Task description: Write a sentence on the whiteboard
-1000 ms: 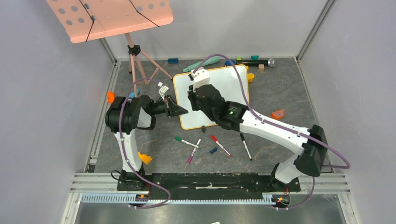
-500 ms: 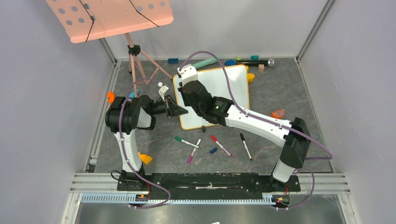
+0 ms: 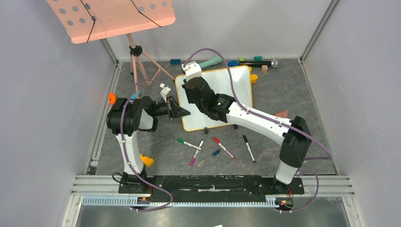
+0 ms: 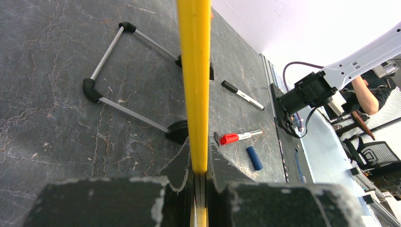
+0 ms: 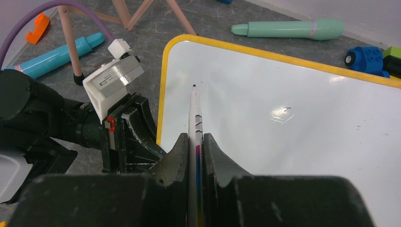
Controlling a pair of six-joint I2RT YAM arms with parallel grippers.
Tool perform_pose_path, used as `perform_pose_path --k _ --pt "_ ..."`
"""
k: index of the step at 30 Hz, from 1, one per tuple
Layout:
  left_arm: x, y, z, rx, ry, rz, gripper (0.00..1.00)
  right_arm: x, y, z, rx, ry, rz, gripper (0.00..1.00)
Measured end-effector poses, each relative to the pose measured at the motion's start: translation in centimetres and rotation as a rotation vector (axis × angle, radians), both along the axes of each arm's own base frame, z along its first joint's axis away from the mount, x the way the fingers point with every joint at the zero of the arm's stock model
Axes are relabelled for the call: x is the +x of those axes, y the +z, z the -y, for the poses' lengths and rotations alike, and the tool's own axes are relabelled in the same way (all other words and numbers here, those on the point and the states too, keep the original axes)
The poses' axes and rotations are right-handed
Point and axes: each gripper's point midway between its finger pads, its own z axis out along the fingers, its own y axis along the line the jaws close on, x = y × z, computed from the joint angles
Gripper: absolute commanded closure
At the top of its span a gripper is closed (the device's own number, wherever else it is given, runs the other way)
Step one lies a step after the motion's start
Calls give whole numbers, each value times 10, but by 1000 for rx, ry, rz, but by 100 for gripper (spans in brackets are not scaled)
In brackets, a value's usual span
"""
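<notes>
Marker (image 5: pixel 195 111) in right hand (image 5: pixel 195 142), moved toward whiteboard (image 5: pixel 283 94) far-left corner

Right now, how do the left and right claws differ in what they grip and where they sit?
The left claw clamps the whiteboard's yellow left edge; the right claw pinches a marker over the board's far left corner. The left claw comes in from the side; the right claw aims its marker tip at the white surface. Both are shut.
</notes>
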Motion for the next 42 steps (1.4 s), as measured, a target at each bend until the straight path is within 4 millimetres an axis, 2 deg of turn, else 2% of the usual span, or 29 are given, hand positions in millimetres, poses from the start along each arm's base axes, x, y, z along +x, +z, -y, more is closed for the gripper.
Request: perform_pose_path --k 6,19,34,42 --pt "0 0 0 0 0 0 98 8 2 0 10 -3 -2 100" --pt "0 0 0 0 0 0 98 20 -10 -7 3 9 -23 100" --pt "0 0 0 0 1 -2 98 36 -10 0 9 -14 -26 100" --pt "1 0 0 0 4 -4 98 37 -11 0 10 -16 -26 100"
